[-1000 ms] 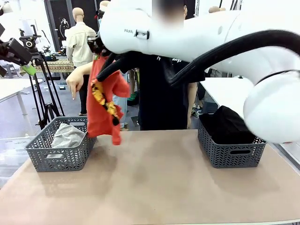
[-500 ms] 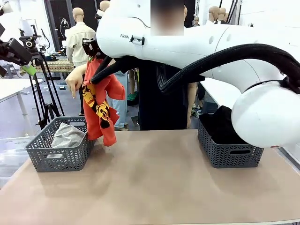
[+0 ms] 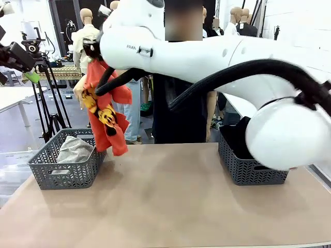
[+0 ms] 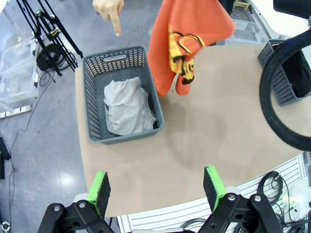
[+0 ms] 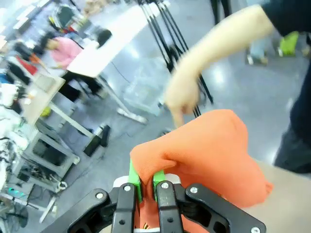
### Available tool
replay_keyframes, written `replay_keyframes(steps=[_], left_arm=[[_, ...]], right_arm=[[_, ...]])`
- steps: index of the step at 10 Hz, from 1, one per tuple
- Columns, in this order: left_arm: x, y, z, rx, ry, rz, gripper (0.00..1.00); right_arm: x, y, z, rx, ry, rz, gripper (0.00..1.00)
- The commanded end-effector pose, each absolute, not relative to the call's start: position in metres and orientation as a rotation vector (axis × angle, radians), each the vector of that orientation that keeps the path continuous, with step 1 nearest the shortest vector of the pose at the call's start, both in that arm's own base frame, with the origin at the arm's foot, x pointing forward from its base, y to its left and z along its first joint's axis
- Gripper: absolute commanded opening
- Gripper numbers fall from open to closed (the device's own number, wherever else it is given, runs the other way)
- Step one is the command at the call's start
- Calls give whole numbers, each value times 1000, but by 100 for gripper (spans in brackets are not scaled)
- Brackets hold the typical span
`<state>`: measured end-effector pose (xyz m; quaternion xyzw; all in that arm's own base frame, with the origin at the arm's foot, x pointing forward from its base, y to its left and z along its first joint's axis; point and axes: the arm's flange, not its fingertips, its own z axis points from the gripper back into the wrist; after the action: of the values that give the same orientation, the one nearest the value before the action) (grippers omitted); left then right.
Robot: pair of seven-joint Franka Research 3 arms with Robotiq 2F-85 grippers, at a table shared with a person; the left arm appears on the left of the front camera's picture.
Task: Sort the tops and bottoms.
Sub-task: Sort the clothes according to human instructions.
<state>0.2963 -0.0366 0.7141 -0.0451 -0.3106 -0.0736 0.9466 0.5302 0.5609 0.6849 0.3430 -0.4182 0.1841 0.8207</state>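
Note:
The orange-red top (image 3: 106, 111) with its yellow print hangs in the air by the far right corner of the left basket (image 3: 62, 175). My right gripper (image 3: 93, 50) is shut on its upper edge, and the right wrist view shows the green pads pinching the orange cloth (image 5: 209, 150) at the gripper (image 5: 146, 183). The light grey top (image 3: 75, 150) lies inside that basket (image 4: 92, 92). Black bottoms (image 3: 240, 135) fill the right basket (image 3: 253, 170). My left gripper (image 4: 155, 187) is open high above the table, looking down on the grey top (image 4: 127, 108) and the orange top (image 4: 187, 39).
A person stands at the far side, one hand (image 3: 80, 93) pointing a finger down over the left basket; the hand (image 4: 109, 9) also shows from above. My right arm (image 3: 217, 57) spans the table's width. Bare tabletop (image 3: 170, 201) lies between the baskets.
My right arm has carried the orange-red top leftward, closer to the left basket, and the cloth has swung with it. The left gripper and the pointing hand stay put.

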Motion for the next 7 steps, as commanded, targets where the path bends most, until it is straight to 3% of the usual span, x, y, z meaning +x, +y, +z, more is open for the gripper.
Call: replay_keyframes(steps=[1, 5, 7], left_arm=[[296, -36, 714, -98, -631, -155, 100], [296, -36, 714, -98, -631, -155, 100], [296, -36, 714, -98, -631, -155, 100]], right_arm=[[551, 618, 723, 902, -1034, 516, 0], [564, 656, 736, 1085, -1069, 502, 0], [585, 678, 687, 1101, -914, 457, 0]])
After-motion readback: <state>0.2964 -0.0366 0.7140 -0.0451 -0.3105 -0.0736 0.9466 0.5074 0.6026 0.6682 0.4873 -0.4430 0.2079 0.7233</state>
